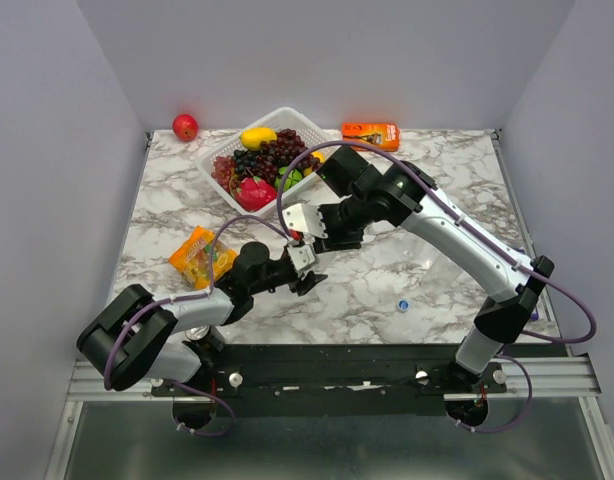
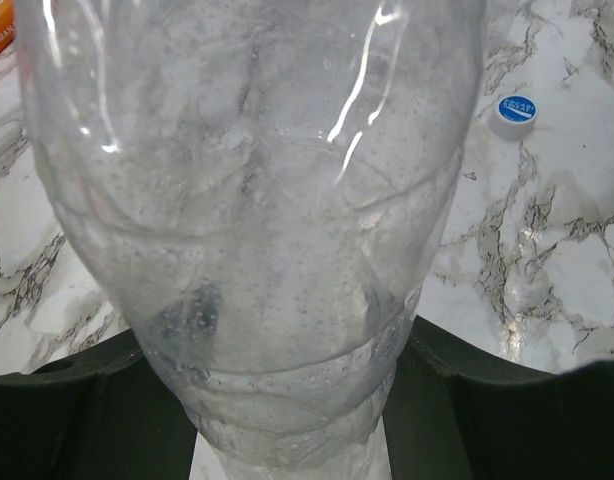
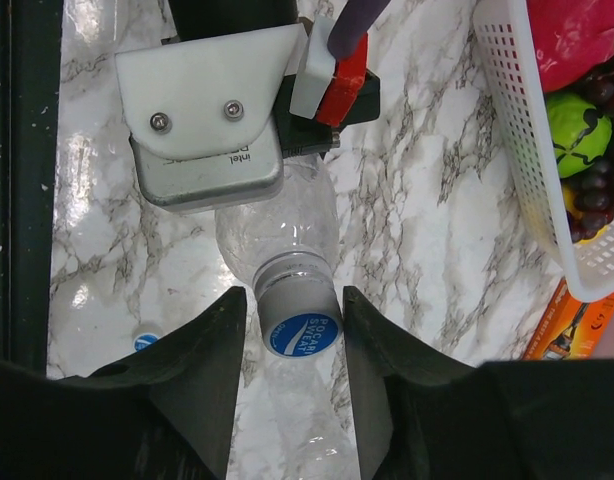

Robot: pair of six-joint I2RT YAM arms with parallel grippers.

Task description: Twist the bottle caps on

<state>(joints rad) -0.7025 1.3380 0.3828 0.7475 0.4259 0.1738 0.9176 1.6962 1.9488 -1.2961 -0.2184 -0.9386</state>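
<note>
- Holding the bottle (image 3: 277,225) tight with the left gripper (image 1: 309,275), near the middle of the table (image 1: 427,200), neck pointing at the right gripper (image 3: 292,295).
- Hugging the cap (image 3: 302,335) on the neck loosely with the right gripper: jaws a bit apart, not pinching.
- Likely ready for a new pinch and turn.
- Pinch the cap evenly on both sides.
- Turn gently, with the cap straight, not tilted.
- Hold the bottle firm to stop it spinning.
- Stop once tight.
- Leave the spare cap (image 2: 515,112) on the table for later.
</note>
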